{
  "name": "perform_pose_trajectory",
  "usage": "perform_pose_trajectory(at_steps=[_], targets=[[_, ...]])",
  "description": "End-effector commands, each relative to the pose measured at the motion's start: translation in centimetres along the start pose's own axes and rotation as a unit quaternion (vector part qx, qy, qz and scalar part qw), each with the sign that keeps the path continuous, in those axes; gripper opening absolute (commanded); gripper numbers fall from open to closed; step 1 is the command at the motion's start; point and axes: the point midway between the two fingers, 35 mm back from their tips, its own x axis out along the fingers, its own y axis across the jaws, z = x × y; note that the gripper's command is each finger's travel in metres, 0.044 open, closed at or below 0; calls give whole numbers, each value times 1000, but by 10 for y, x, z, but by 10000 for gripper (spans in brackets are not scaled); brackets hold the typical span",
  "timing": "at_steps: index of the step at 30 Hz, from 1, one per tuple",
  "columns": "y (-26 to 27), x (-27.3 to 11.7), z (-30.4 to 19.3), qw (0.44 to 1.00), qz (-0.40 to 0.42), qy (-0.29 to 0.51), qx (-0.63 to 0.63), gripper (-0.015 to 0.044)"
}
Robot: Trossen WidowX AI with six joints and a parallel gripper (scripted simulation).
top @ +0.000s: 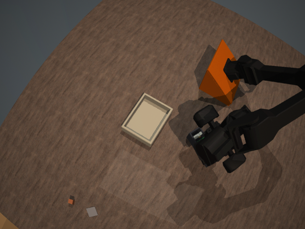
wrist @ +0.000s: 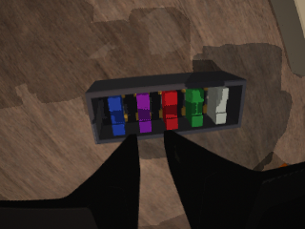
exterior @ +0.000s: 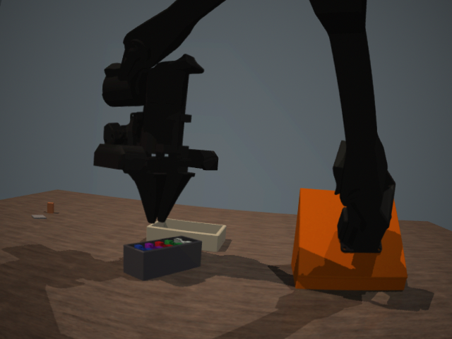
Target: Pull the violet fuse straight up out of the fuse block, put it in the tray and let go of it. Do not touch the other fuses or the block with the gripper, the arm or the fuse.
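Black gripper (exterior: pixel 157 220), near item: fingers drawn nearly together with only a narrow gap, grasping nothing, hanging tips-down above the fuse block and apart from it.

Violet fuse (wrist: pixel 144 114): seated upright in its slot, second from one end of the row, just beyond the fingertips in the wrist view and roughly in line with the gap between them. Judged small, light and rigid, a hard smooth body that would slip if pinched weakly; likely held snug by its slot, so a straight upward pull looks needed. Best hold, by judgement: the raised top end, on the two faces that look toward its neighbours, with the fingers reopened first since the present gap looks too narrow to pass over it.

Blue fuse (wrist: pixel 116 114) and red fuse (wrist: pixel 170 110): just beside the violet one on either side, little room between; contact risk judged high. Green fuse (wrist: pixel 194 107) and white fuse (wrist: pixel 219 105): farther along the row.

Fuse block (exterior: pixel 162 258): dark open-topped box holding all five, standing on the wooden table (exterior: pixel 226 313).

Tray (exterior: pixel 189 234): pale, shallow, nothing visible inside, just beyond the block from the exterior view.

Orange wedge (exterior: pixel 320 241): well apart to the side.
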Motion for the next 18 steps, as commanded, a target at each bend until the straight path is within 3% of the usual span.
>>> perform_pose_trajectory(at_steps=[1, 18], targets=[[0, 5, 0, 1000, 2, 2, 0, 74], [1, 21, 1, 1000, 2, 2, 0, 74]])
